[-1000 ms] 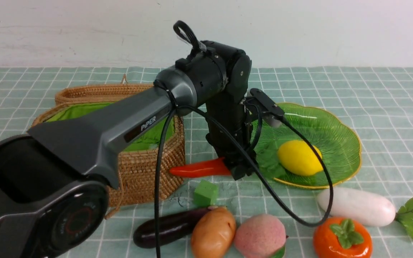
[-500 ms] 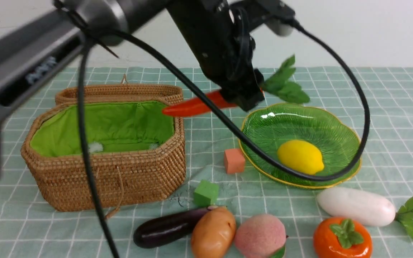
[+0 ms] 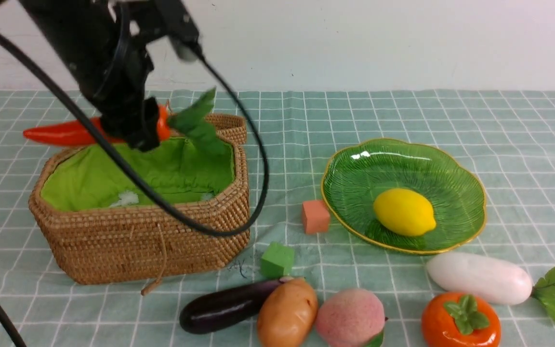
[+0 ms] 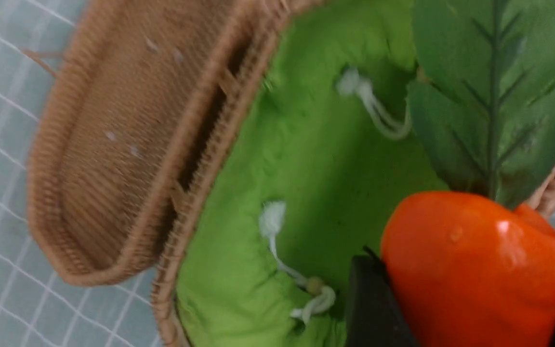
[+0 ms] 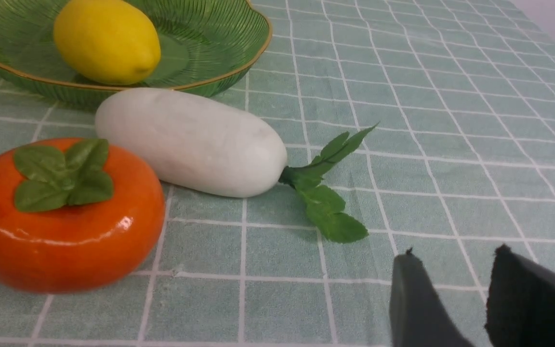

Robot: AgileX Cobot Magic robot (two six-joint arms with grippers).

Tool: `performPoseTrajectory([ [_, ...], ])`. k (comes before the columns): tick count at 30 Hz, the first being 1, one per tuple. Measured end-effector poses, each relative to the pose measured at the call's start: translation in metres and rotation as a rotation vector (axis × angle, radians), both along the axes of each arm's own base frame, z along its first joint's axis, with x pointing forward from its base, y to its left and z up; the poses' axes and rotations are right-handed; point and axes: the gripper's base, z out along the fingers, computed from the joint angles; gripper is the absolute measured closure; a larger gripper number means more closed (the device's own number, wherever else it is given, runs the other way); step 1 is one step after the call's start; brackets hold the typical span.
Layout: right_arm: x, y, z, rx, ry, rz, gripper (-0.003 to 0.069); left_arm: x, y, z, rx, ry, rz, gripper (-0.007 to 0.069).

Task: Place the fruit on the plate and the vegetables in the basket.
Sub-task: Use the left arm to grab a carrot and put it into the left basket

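Note:
My left gripper point(image 3: 145, 130) is shut on the orange carrot point(image 3: 60, 133) near its leafy end and holds it level in the air. It hangs over the open wicker basket point(image 3: 147, 246) with its green lining. In the left wrist view the carrot point(image 4: 470, 270) fills the jaws above the lining point(image 4: 316, 159). A yellow lemon point(image 3: 404, 212) lies on the green glass plate point(image 3: 451, 173). Along the front lie the eggplant point(image 3: 224, 308), potato point(image 3: 287, 313), peach point(image 3: 350, 317), persimmon point(image 3: 460, 323) and white radish point(image 3: 480, 278). My right gripper point(image 5: 453, 255) stands open and empty low over the cloth, near the radish point(image 5: 191, 142).
An orange foam cube point(image 3: 315, 217) sits by the plate's left rim and a green one point(image 3: 276, 260) by the basket's front corner. The basket's lid point(image 4: 128, 144) lies open behind it. A black cable loops from my left arm in front of the basket.
My left arm has lifted the carrot from the cloth beside the plate and carried it left, over the basket. The orange cube has come into view.

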Motion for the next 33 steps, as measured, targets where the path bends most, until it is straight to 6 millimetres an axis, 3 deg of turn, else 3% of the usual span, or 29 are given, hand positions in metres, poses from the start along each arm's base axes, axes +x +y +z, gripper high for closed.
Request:
performPoseTrajectory([
  [4,0.000,0.000,0.000,0.000,0.000,0.000,0.0417,0.010,0.005,-0.044,0.041,0.012,-0.017,0.0256],
  [10,0.000,0.000,0.000,0.000,0.000,0.000,0.0417,0.020,0.002,-0.069,0.045,0.013,-0.013,0.0256],
  [18,0.000,0.000,0.000,0.000,0.000,0.000,0.0417,0.024,0.001,-0.070,0.018,-0.010,0.020,0.0253],
  [21,0.000,0.000,0.000,0.000,0.000,0.000,0.0417,0.023,0.001,-0.071,0.016,-0.008,0.021,0.0196],
  [27,0.000,0.000,0.000,0.000,0.000,0.000,0.0417,0.020,-0.002,-0.067,-0.030,0.010,0.031,-0.0023],
  [33,0.000,0.000,0.000,0.000,0.000,0.000,0.0417,0.008,0.001,-0.043,-0.054,-0.032,0.053,-0.0045],
])
